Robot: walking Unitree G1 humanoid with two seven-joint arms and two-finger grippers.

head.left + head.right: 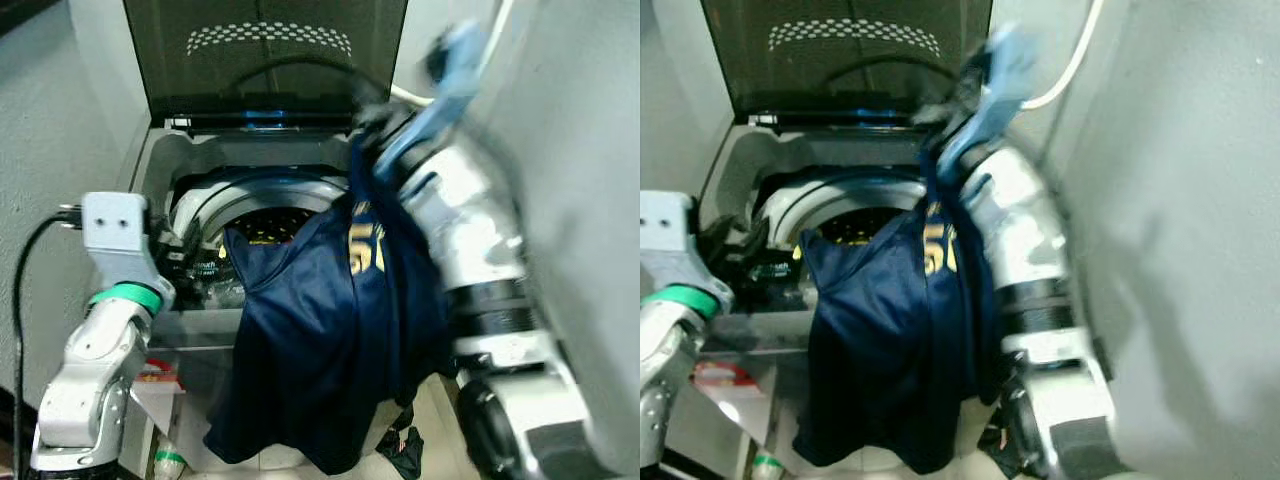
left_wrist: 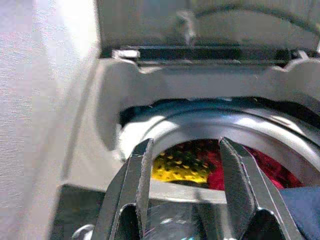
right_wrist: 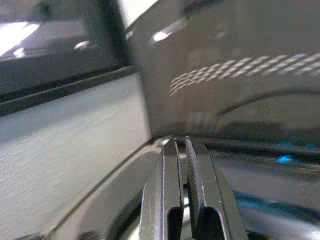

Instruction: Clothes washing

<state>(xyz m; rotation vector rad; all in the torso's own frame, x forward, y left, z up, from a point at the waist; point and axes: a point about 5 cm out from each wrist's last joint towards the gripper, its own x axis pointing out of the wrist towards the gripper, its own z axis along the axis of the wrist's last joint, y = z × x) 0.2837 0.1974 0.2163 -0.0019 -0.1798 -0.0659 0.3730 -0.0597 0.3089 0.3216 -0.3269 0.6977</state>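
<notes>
A top-loading washing machine [image 1: 160, 165] stands before me with its dark lid [image 1: 265, 50] raised. A navy jersey [image 1: 320, 340] with yellow numbers hangs from my right gripper [image 1: 372, 110], which is blurred above the back of the tub. The jersey drapes over the front rim and down towards the floor. In the right wrist view that gripper [image 3: 181, 140] has its fingers pressed together. My left gripper [image 2: 185, 142] is open at the tub's front left rim, holding nothing. Yellow cloth [image 2: 182, 162] and red cloth [image 2: 227, 172] lie in the drum.
A grey wall [image 1: 580, 150] runs close along the right, and a white hose [image 1: 410, 97] hangs behind the machine. On the floor lie a dark rag [image 1: 405, 450], a red and white packet [image 1: 155, 375] and a bottle [image 1: 165, 462].
</notes>
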